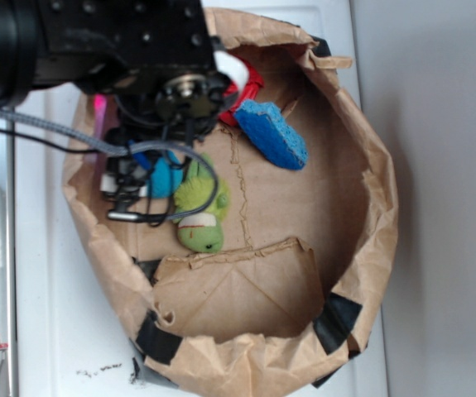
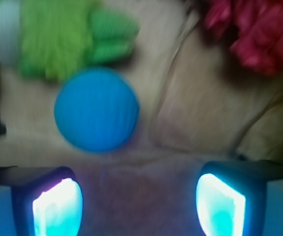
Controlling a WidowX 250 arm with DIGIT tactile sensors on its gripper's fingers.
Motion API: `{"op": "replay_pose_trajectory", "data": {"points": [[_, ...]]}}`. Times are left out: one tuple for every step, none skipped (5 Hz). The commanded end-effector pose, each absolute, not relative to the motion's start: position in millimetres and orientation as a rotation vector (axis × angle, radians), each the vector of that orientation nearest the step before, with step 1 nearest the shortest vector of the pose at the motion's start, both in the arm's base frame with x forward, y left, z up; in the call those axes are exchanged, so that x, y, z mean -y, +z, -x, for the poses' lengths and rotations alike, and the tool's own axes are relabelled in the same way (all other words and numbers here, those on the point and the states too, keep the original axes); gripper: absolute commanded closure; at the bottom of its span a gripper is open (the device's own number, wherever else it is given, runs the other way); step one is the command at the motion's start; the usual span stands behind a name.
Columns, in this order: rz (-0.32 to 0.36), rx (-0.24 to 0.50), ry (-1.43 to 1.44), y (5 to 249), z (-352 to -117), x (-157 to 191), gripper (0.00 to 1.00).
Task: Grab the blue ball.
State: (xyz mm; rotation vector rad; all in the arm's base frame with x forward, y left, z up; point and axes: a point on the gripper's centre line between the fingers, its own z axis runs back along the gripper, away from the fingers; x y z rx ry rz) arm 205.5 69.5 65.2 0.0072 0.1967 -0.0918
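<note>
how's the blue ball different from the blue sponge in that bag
The blue ball is round; the blue sponge is a flat oblong. The ball lies beside the green plush toy, under the gripper; the sponge lies apart, against the red fabric. Both are blue.

The small round teal-blue ball is uniformly teal-blue, with faint vertical ribbing visible in the wrist view. The fuzzy green plush toy is lime green with a white band and a dark red patch. The flat oblong sponge is mid-blue. The crumpled fabric item is red. The paper bag liner is plain brown, with black tape patches. The pincer pads glow cyan-white. The counter is white.
</note>
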Motion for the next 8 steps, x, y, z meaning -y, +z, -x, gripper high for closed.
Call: {"op": "replay_pose_trajectory", "data": {"points": [[0.024,-0.105,-0.089,82,-248,-57,0.0],[0.024,-0.093,-0.11,76,-255,-55,0.0],[0.005,-0.071,-0.129,58,-252,-50,0.0],[-0.014,-0.058,-0.129,50,-251,-51,0.0],[-0.025,-0.045,-0.109,47,-249,-53,1.0],[-0.033,-0.047,-0.085,45,-256,-52,1.0],[-0.025,-0.058,-0.087,49,-253,-52,1.0],[-0.012,-0.081,-0.111,58,-242,-56,0.48]]}}
